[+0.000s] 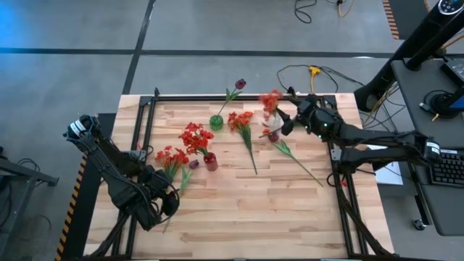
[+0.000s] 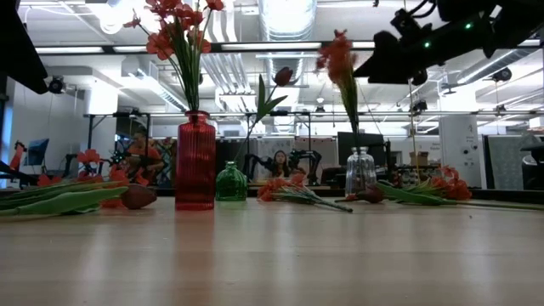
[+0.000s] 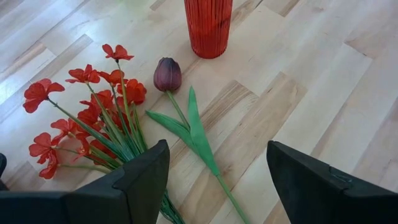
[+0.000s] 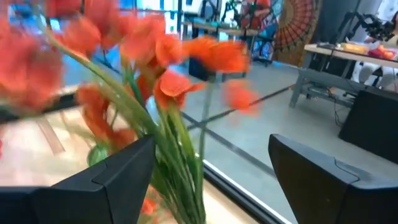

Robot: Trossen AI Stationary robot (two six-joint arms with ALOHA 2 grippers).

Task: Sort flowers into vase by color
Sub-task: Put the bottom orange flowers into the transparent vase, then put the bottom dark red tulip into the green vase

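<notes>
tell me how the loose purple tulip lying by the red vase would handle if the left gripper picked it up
The purple tulip looks light, with a thin stem. Its bud would probably droop if gripped far down the stem. Lying flat on the table beside the red flowers, it leaves little to grip, so it might slip.

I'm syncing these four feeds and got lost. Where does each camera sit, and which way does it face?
High view: overhead, looking straight down on the table; both arms show.
Low view: at tabletop height, looking level across; the right arm shows above.
Left wrist view: looks down past the left gripper, jaws open, at a purple tulip.
Right wrist view: looks roomward past the right gripper, jaws open.
Shared: the red vase appears in high, low and left wrist views.
</notes>
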